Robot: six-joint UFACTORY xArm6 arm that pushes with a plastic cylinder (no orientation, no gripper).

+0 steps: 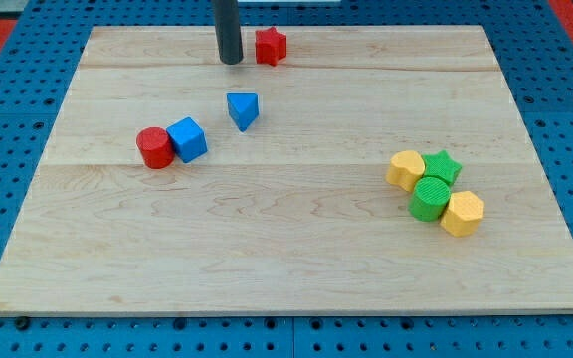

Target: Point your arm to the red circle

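The red circle block (153, 148) lies on the wooden board at the view's left, touching a blue cube (188, 139) on its right. My tip (231, 62) stands near the view's top, well up and to the right of the red circle. It is just left of a red star-like block (271, 46), with a small gap between them. A blue triangle block (244, 109) lies below my tip, between it and the red circle.
At the view's right is a cluster: a yellow block (405, 169), a green star (444, 166), a green round block (430, 198) and a yellow hexagon (463, 213), touching one another. The wooden board (286, 268) rests on a blue pegboard.
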